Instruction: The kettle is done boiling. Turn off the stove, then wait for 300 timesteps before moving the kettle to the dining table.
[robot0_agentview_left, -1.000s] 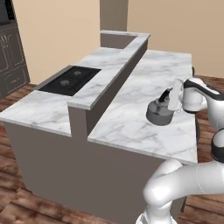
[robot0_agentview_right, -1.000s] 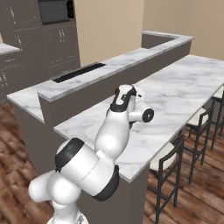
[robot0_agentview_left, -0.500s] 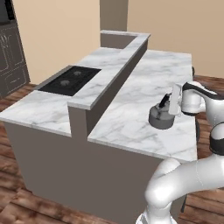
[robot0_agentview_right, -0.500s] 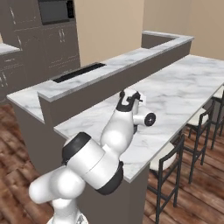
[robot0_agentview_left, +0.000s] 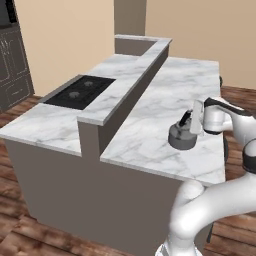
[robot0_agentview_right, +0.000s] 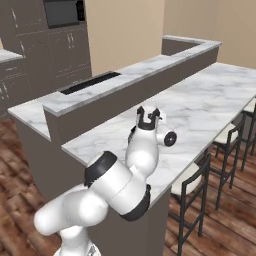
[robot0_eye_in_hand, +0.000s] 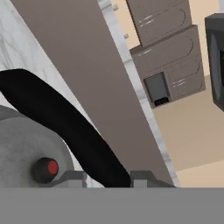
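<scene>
The small grey kettle is low over the near right part of the dining table; I cannot tell whether its base touches the marble. My gripper is shut on its black arched handle, coming in from the right. In the hand view the handle runs between the two finger tips, with the grey lid and its red-dotted knob to the left. The black stove lies beyond the raised ledge, far left of the kettle. From the right base view my own arm hides the kettle; the dining table stretches away to the right.
A narrow raised marble ledge separates the cooktop side from the dining side. Stools stand along the table's right edge. Dark cabinets and a microwave line the far wall. The table's near edge lies just in front of the kettle.
The kettle, still in my grip, has come down a little toward the table, and my forearm has swung slightly to the right.
</scene>
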